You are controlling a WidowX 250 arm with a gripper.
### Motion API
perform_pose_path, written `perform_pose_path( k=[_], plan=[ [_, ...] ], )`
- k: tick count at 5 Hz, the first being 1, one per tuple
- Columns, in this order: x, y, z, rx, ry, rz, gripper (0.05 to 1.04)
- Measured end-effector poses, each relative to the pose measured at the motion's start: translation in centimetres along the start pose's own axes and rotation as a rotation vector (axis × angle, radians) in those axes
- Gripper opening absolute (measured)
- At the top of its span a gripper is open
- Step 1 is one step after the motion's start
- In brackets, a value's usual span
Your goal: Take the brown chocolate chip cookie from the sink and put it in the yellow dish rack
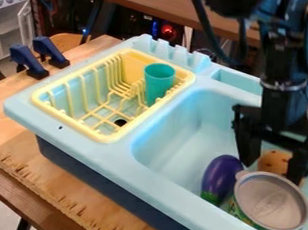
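Three things lie unlifted in your sink (pixel 176 129): eggplant (pixel 219 176), can (pixel 272 201), brown piece (pixel 273 162). Your claw (pixel 271 173) hangs apart near the brown piece; the cup (pixel 160 80) stands racked.

Bright, soft light lay over the sink (pixel 183 204); at twelve o'clock a red light (pixel 168 30) glowed in deep shadow

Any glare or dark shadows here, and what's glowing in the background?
Camera view: no harsh glare that I can make out; the sink looks softly lit, the claw dark against it; the background beyond is deeply shadowed, where a red light and a blue light glow.
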State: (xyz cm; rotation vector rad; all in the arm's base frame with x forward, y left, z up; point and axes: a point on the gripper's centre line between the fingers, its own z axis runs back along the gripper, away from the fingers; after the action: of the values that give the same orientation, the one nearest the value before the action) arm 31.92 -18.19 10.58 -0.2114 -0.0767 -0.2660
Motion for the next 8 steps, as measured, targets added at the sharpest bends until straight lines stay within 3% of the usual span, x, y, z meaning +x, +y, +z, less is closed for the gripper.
perform_pose_path(
  k=[1, 2, 3, 5, 8],
  plan=[
    [1.8, -0.4, -0.3, 0.009, -0.016, -0.02, 1.003],
    [2.6, 0.1, -1.3, 0.023, 0.012, -0.001, 0.95],
    [2.8, 0.3, -1.5, 0.024, 0.019, -0.012, 0.775],
    [2.3, 0.1, -0.8, -0.001, -0.02, -0.011, 0.635],
    [-0.3, -1.0, 7.7, -0.072, -0.235, -0.062, 0.614]
  ],
)
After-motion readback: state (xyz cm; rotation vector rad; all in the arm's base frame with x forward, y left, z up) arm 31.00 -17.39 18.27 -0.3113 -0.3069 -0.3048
